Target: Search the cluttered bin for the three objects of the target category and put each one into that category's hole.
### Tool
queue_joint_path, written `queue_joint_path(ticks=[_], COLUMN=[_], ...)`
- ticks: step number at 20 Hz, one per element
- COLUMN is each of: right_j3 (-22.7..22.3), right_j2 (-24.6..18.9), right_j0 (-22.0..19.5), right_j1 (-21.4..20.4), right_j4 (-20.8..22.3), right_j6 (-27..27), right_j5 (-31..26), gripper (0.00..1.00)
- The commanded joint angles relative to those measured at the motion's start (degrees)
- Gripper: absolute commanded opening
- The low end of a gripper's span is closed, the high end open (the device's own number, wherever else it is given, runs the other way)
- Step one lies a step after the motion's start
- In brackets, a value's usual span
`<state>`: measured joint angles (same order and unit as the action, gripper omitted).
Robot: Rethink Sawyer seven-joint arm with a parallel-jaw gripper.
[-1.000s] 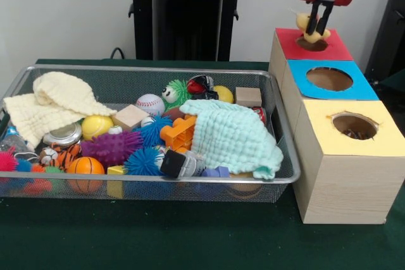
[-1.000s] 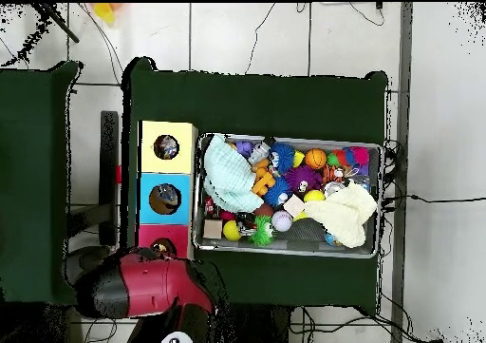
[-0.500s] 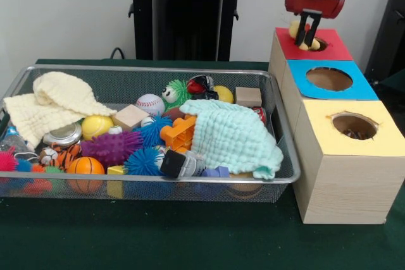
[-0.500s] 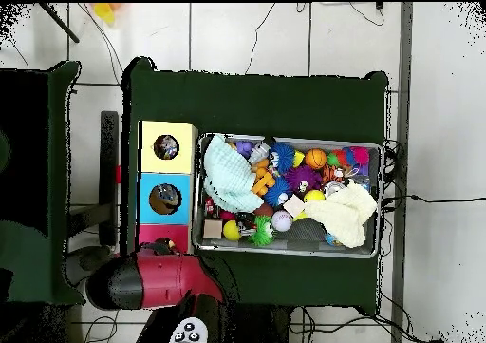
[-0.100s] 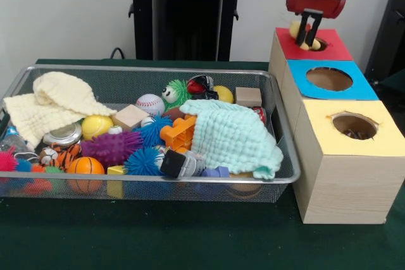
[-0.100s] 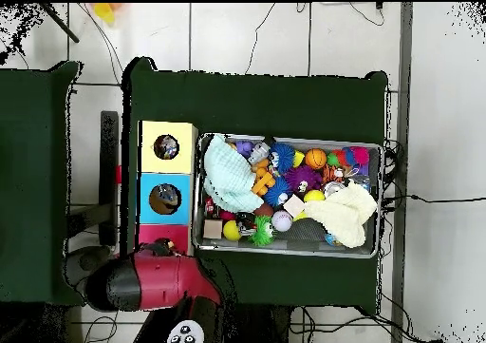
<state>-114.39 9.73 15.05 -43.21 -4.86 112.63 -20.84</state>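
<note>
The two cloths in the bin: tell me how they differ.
The cream cloth lies at the bin's left end in the front view; the mint cloth lies at its right end, nearest the boxes. The cream cloth is bunched, with a fold heaped on top; the mint cloth is spread flatter, draping over toys, one corner reaching the bin's front rim. Both are knobbly textured fabric resting on the clutter.

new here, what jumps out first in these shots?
The wire bin on the green table, crammed with bright balls and spiky toys, with a mint green cloth heaped at its end nearest the boxes and a cream cloth at the other. Beside it stands a row of three wooden boxes topped red, blue and yellow, each with a hole. The end effector holds a yellow object at the red box's hole.
</note>
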Motion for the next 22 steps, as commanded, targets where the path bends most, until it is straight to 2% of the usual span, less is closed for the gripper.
queue_joint_path(ticks=[1, 8, 19, 20, 22], right_j3=[3.67, 4.42, -0.04, -0.36, -0.21], right_j2=[0.62, 1.35, -2.94, -3.37, -3.42], right_j0=[0.53, 1.25, -1.47, -1.91, -2.1], right_j1=[2.67, 3.07, 1.4, 1.27, 1.33], right_j4=[-2.19, -2.7, -5.23, -5.2, -5.05], right_j6=[12.01, 12.02, 12.05, 11.51, 11.16], right_j5=[2.14, 1.45, 6.15, 6.62, 6.61], gripper=[1.0, 1.0, 1.0, 0.0, 0.0])
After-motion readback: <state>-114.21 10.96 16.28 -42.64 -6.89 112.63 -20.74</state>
